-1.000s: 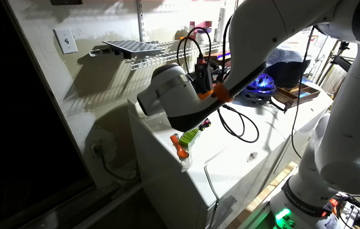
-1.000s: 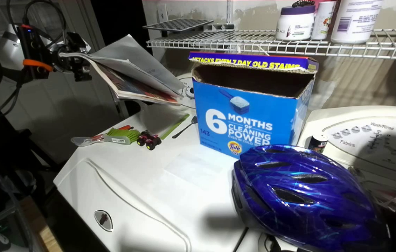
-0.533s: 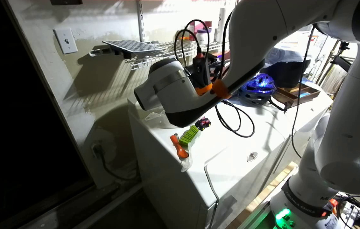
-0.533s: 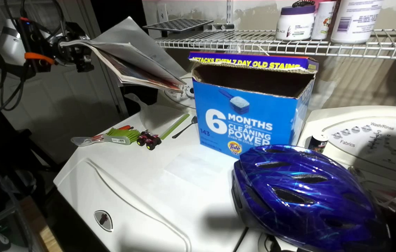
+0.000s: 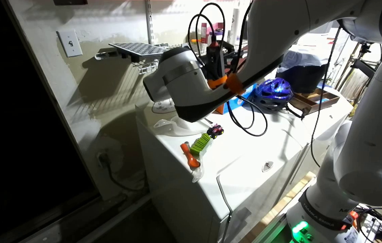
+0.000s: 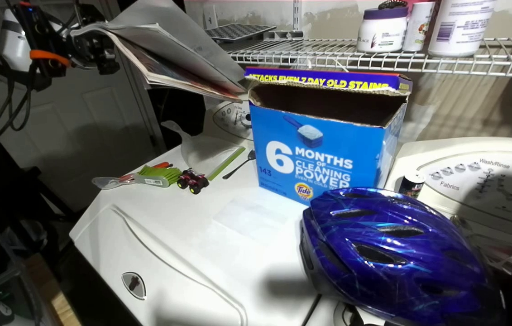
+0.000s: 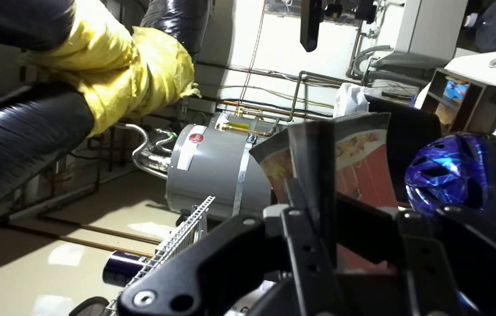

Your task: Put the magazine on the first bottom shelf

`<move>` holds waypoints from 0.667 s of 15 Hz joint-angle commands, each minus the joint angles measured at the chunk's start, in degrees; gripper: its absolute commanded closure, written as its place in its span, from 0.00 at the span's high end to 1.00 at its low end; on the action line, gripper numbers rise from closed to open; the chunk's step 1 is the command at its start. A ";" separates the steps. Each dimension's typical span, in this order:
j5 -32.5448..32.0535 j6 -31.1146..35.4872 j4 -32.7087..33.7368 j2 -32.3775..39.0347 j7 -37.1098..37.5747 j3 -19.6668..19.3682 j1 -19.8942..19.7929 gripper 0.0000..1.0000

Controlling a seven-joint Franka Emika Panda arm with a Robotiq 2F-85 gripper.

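Note:
The magazine [image 6: 179,59] hangs open in the air, with pale pages upward and a reddish side beneath. Its far lower corner is beside the blue box's top left corner; I cannot tell if they touch. In the wrist view the magazine [image 7: 364,175] shows red and food pictures behind the fingers. My gripper [image 6: 95,50] is shut on the magazine's near edge; its fingers [image 7: 318,202] also show in the wrist view. The white wire shelf [image 6: 323,56] is on the wall to the right of the magazine. In an exterior view the arm mostly hides gripper and magazine.
A blue detergent box [image 6: 319,145] stands open under the shelf. White bottles [image 6: 382,29] and a dark patterned panel [image 5: 140,49] rest on the shelf. A blue helmet [image 6: 396,253], toy truck [image 6: 192,181] and green brush [image 5: 200,143] lie on the white machine [image 5: 245,148].
My arm and gripper have risen, lifting the magazine from below the shelf's height to about its level. Its far corner has shifted slightly toward the box. The other objects have not moved.

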 commanded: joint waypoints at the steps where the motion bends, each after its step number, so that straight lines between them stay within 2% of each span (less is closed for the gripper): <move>1: -5.57 0.06 -0.18 -2.93 -3.71 -1.73 -1.30 0.03; 10: -9.45 0.51 3.81 -2.79 -5.33 -1.11 -1.58 0.03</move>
